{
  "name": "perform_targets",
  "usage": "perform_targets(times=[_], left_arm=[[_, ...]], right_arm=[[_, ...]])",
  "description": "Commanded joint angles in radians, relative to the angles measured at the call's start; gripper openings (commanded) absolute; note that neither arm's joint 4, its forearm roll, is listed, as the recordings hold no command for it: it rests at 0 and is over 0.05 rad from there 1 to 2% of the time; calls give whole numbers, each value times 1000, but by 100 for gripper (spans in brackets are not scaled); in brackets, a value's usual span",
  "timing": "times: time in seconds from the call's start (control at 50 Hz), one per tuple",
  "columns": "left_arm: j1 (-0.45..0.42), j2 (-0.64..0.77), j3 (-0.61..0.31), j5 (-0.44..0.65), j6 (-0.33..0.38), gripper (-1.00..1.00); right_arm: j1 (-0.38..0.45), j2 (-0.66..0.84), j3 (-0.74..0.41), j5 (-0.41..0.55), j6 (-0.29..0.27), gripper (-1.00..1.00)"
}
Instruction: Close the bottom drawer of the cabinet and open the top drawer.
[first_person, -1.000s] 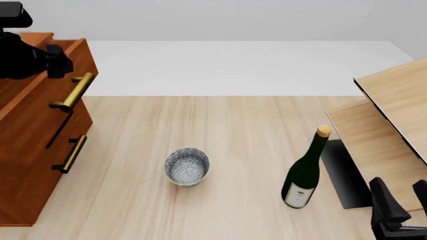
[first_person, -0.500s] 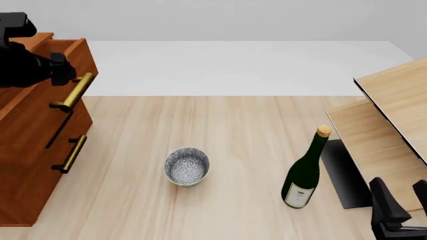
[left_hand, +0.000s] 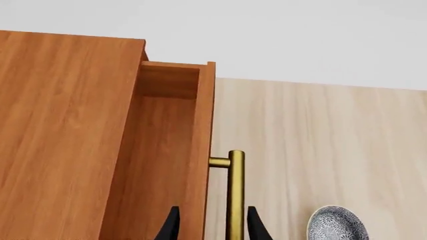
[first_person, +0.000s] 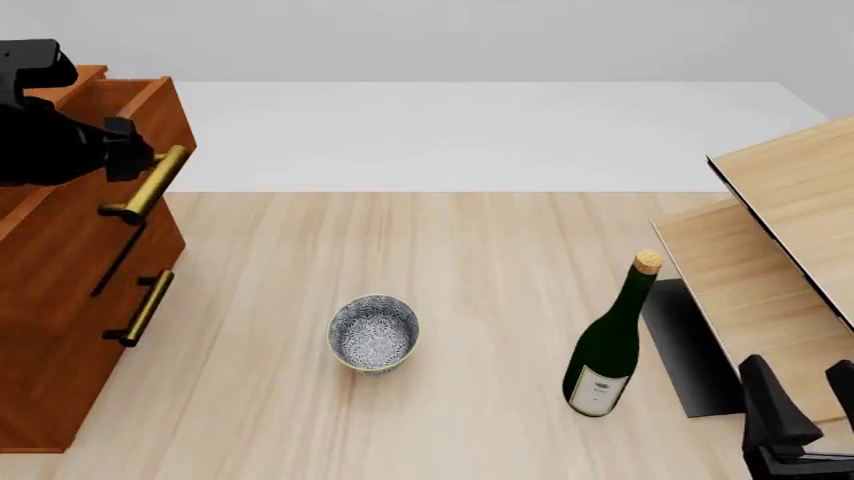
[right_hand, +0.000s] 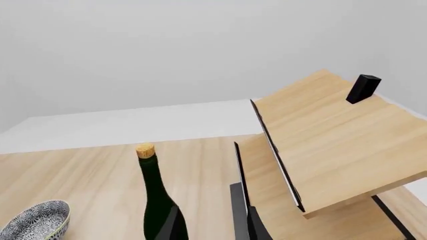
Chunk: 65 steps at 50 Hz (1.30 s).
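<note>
The reddish-brown cabinet stands at the table's left. Its top drawer is pulled out a little, and its inside shows in the left wrist view. My left gripper is at the top drawer's brass handle. In the left wrist view the gripper is open, with its fingers either side of the drawer front and the handle bar. A second brass handle sits lower on the cabinet. The bottom drawer is in view. My right gripper is open and empty at the front right.
A patterned bowl sits mid-table. A green corked bottle stands upright to its right, close to the right gripper. Pale light-wood furniture with a dark base fills the right side.
My left gripper has moved a little down and right, closer onto the top drawer's handle. The drawer and the right arm have not moved.
</note>
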Motion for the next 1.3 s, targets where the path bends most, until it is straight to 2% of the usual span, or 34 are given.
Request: perform_targets(times=[0.02, 0.26, 1.3], left_arm=[[-3, 0, 16, -10, -3, 100], [-39, -2, 27, -13, -41, 100], [-327, 41, 26, -70, -233, 100]], right_arm=[[0, 3, 0, -3, 0, 100], [0, 5, 0, -5, 0, 100], [-5, 5, -1, -5, 1, 100]])
